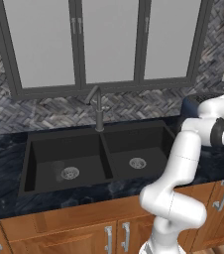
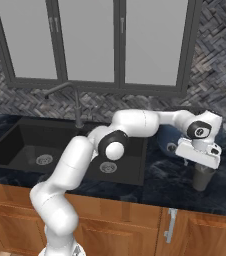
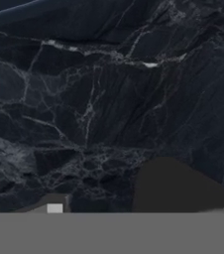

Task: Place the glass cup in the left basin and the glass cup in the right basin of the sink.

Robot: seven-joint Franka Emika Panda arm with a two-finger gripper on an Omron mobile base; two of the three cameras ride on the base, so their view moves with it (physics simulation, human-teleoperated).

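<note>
Sink point(image 1: 34, 149) in black marble counter point(image 1: 0, 158)

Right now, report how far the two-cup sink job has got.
Done: one glass cup stands in the left basin, beside its drain. In hand: the gripper is down over the second glass cup on the counter right of the sink; whether the cup is gripped yet cannot be told. Left: lift that cup and set it in the right basin, which holds no cup.
</note>
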